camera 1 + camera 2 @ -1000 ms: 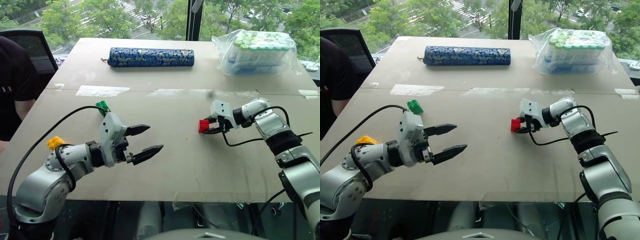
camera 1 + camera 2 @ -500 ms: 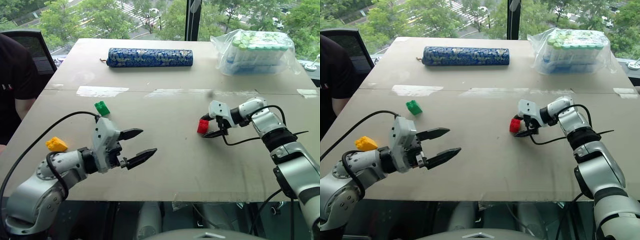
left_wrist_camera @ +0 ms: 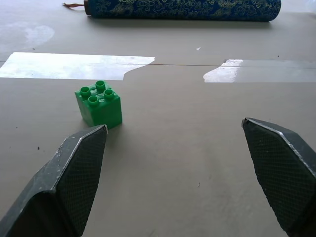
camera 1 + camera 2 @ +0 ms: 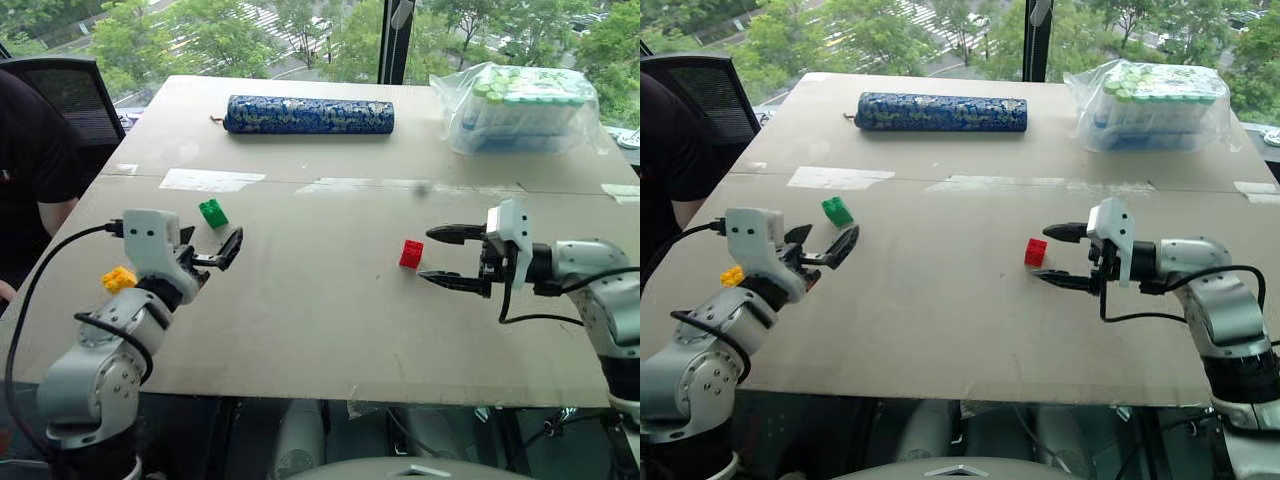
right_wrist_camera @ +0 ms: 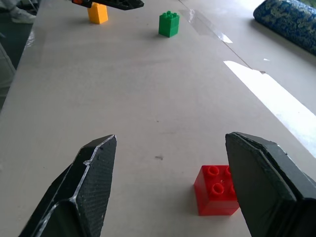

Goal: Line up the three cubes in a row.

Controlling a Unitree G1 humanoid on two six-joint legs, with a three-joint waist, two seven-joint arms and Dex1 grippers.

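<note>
The red cube [image 4: 411,253] rests on the table near the middle. My right gripper [image 4: 428,257] is open just to its right, fingertips level with the cube and apart from it. In the right wrist view the red cube [image 5: 217,190] lies close ahead of one finger [image 5: 264,182]. The green cube [image 4: 212,212] sits at the left, a short way beyond my open left gripper [image 4: 210,250]. Seen from the left wrist, the green cube [image 3: 98,105] is just past one finger [image 3: 74,173]. The yellow cube [image 4: 119,278] lies near the table's left edge, beside my left wrist.
A long blue patterned roll [image 4: 308,114] lies at the back of the table. A plastic bag of green-capped bottles [image 4: 525,107] stands at the back right. A person in black [image 4: 30,170] sits by a chair [image 4: 75,95] at the left. Tape strips [image 4: 212,180] cross the table.
My right gripper opened, let go of the red cube and drew back to the right. My left gripper swung left and now points toward the green cube.
</note>
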